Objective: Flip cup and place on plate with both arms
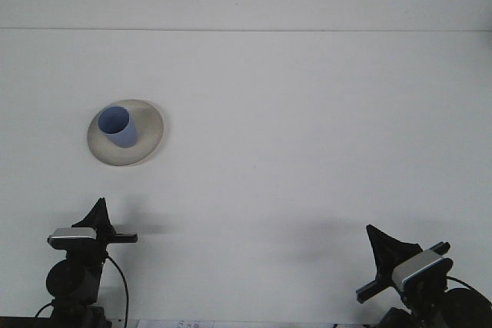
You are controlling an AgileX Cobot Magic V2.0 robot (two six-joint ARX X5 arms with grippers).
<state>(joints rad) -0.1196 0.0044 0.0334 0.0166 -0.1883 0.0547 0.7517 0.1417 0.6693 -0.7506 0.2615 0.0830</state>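
The blue cup (118,127) stands on the round plate (146,144), open end up, on the left part of the white table (307,128). Both claws sit low at the near edge, well apart from it: left gripper (98,211) and right gripper (380,242) (I cannot tell if either is wide or narrow).

One front camera looks forward and down over the table (307,151), from behind both arms.

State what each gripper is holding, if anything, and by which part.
Nothing is held. The left gripper and right gripper sit near the table's front edge, apart from the blue cup standing on the plate.
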